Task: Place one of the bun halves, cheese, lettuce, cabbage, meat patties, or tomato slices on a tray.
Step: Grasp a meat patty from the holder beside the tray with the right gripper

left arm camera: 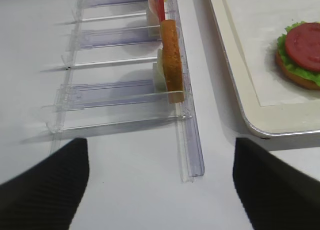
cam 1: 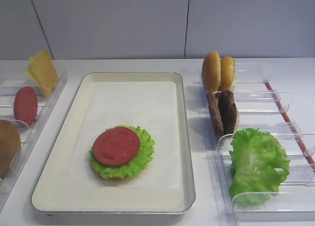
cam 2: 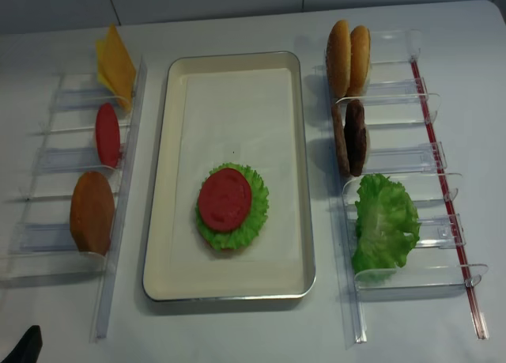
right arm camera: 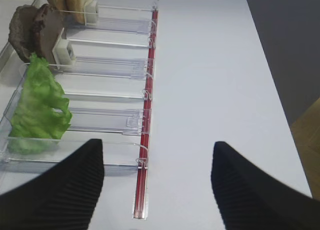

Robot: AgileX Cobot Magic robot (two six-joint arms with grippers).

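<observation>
Meat patties [cam 1: 222,112] stand untouched in our right-hand bin; the tray [cam 1: 184,137] holds bun, lettuce [cam 1: 140,159] and tomato. Both our left gripper [left arm camera: 160,190] and right gripper [right arm camera: 157,185] hang spread wide, grasping nothing.

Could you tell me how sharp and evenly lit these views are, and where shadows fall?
Exterior high: soft even light, sharp; faint shadow right of the tray. Realsense overhead: slightly dimmer, crisp lettuce. Right wrist: the hand fingers are dark and blurred, bins sharp. Left wrist: hand likewise blurred; the tray rim glints mildly.
</observation>
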